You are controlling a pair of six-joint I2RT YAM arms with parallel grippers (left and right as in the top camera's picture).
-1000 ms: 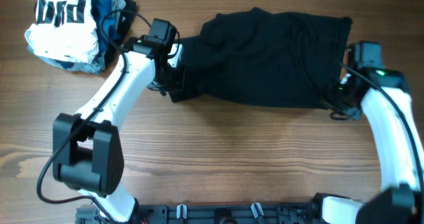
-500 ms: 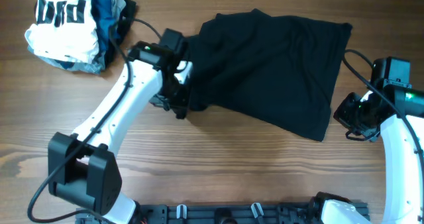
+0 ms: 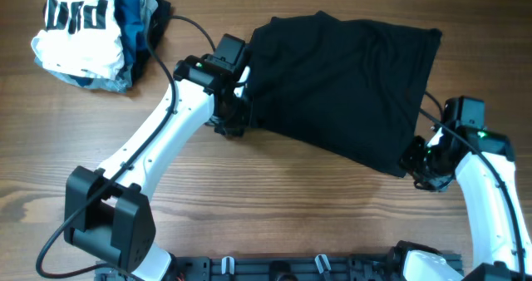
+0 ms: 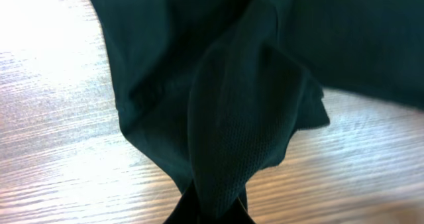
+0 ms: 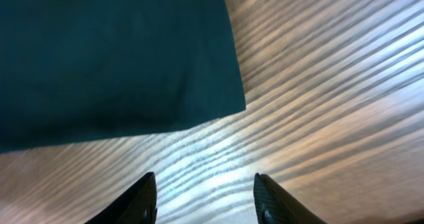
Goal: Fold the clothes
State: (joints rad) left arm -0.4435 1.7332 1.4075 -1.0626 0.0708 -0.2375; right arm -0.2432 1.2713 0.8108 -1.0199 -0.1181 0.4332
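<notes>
Left fingers (image 3: 235, 113) clamped on bunched edge of black knit garment (image 3: 349, 81), spread on wood-grain counter (image 3: 274, 198). Right fingers (image 3: 418, 160) apart, empty, moved back in to its lower-right corner since previous frame.

My left arm (image 3: 158, 140) runs from its base in the lower left of the overhead frame diagonally up towards the upper centre, with the wrist turned downward at the end. My left gripper (image 3: 236, 120) has its jaws closed on a pinch of the black garment (image 3: 349, 81). In the left wrist view that bunched fold narrows to the bottom centre, where the jaws meet. My right arm (image 3: 486, 198) climbs the right edge of the overhead frame and bends inward at the wrist. My right gripper (image 3: 416, 159) points left and down, and its two fingers (image 5: 141, 199) sit wide apart at the bottom of the right wrist view.
</notes>
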